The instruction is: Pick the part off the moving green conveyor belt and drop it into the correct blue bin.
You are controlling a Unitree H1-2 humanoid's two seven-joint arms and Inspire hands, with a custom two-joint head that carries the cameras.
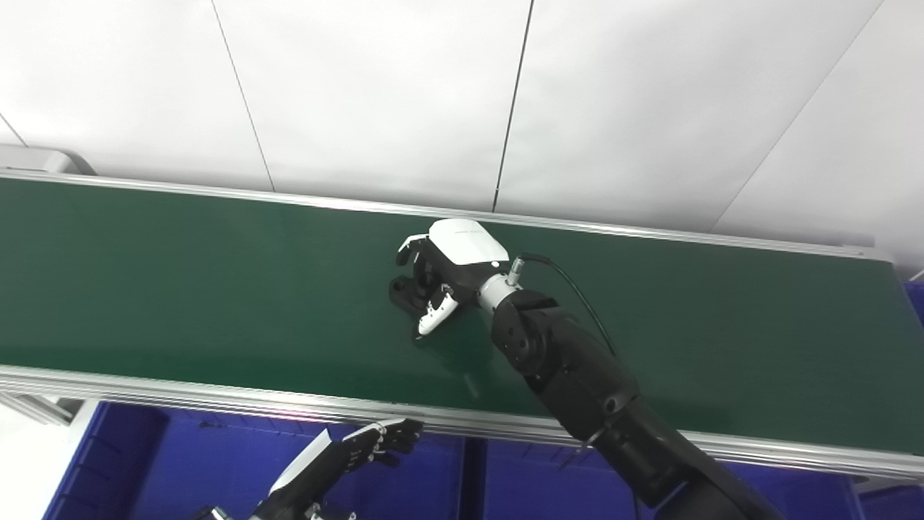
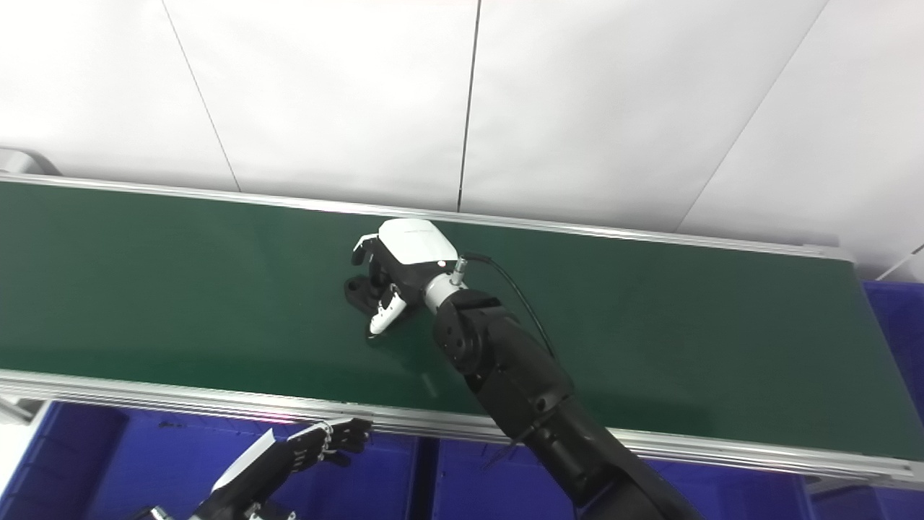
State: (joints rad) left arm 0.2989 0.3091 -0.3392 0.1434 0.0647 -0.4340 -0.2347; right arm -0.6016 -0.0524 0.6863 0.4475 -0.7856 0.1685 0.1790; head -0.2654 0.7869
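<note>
One part was on the belt in the left eye view: a small, dark, blocky piece lying near the belt's middle, partly hidden under the right hand. That hand was curled down over it, fingers on the far side and thumb on the near side, touching or very nearly touching the piece; whether the grip had fully closed could not be told. The part looked rigid and was judged light, likely moulded plastic or metal, with a matt finish that should not slip much. Its raised body, between fingers and thumb, was judged the sound place to hold. The left hand waited low over a blue bin, fingers loosely bent and holding nothing. The belt surface was flat, smooth and green, framed by a metal rail along the near edge.

The right eye view showed the same arrangement: the part jutted out to the left of the right hand, resting flat on the belt. The left hand hung over the blue bin. A second blue bin showed beyond the belt's right end. A white panelled wall stood behind; room above the belt appeared ample for lifting
</note>
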